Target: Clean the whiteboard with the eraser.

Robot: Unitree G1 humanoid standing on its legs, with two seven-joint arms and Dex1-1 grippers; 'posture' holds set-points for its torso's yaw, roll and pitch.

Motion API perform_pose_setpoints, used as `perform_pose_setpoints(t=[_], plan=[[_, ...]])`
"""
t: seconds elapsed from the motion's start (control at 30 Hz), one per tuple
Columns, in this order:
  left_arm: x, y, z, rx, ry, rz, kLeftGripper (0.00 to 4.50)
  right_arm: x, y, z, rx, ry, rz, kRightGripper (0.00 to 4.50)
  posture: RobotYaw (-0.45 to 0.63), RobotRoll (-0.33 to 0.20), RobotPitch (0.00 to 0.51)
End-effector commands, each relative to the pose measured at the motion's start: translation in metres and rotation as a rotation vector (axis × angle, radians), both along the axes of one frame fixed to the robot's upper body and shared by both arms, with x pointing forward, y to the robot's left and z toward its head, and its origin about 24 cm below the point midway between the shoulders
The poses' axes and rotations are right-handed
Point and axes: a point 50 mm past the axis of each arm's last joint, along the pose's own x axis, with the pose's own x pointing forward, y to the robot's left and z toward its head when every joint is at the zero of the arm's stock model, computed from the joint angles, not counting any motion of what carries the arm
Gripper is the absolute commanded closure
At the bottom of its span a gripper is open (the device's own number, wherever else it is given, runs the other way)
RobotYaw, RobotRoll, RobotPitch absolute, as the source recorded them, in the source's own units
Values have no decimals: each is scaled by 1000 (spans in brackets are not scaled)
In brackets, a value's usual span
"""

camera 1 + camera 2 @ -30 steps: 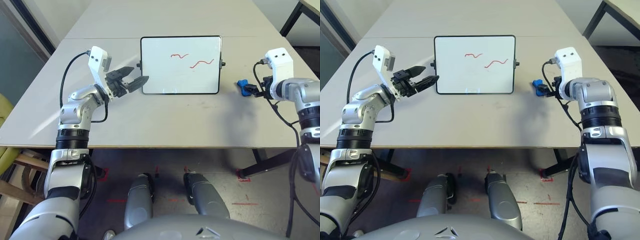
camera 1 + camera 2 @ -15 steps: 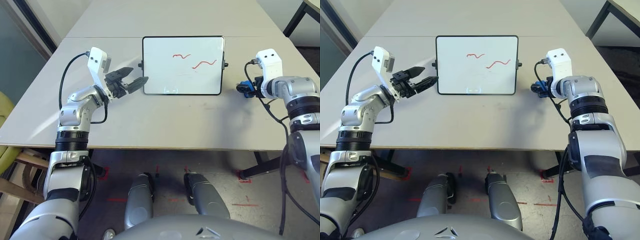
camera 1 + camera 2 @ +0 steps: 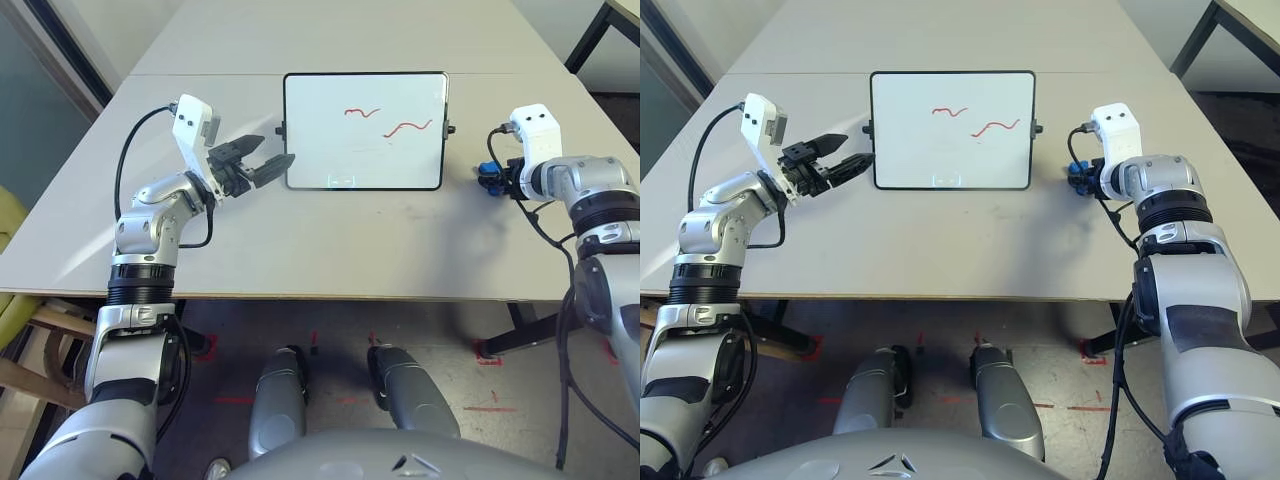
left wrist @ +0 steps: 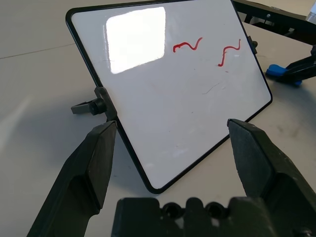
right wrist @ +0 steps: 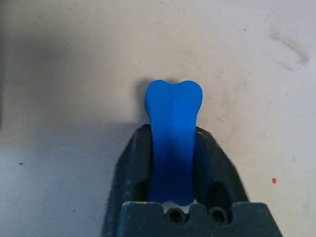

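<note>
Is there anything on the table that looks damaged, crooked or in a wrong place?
Nothing stands out. The whiteboard stands straight on the table, bearing two red squiggles. The right hand is closing on the blue eraser, to the right of the board. The left hand is open by its left edge.

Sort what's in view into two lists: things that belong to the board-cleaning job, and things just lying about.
Job:
- white rectangular whiteboard, black-framed, red squiggles
- small bright blue bone-shaped eraser, right gripper closing on it
- left gripper, open beside the board

Lying about:
- grey table; no loose items on it
</note>
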Motion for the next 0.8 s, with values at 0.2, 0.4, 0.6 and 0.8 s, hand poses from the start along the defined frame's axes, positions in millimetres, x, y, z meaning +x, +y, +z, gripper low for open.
perform_pose_setpoints(t=[0.2, 0.4, 0.6, 0.8], plan=[[-2, 1, -1, 18, 9, -6, 0, 3, 1, 25, -176, -90, 131, 4175, -169, 0, 130], [-1, 1, -1, 22, 14, -14, 0, 0, 20, 64, -583, -234, 402, 4175, -182, 0, 133], [0, -1, -1, 24, 16, -26, 0, 2, 64, 89, -779, -350, 642, 4175, -195, 0, 134], [2, -3, 0, 27, 16, -38, 0, 11, 93, 93, -879, -375, 765, 4176, -194, 0, 133]])
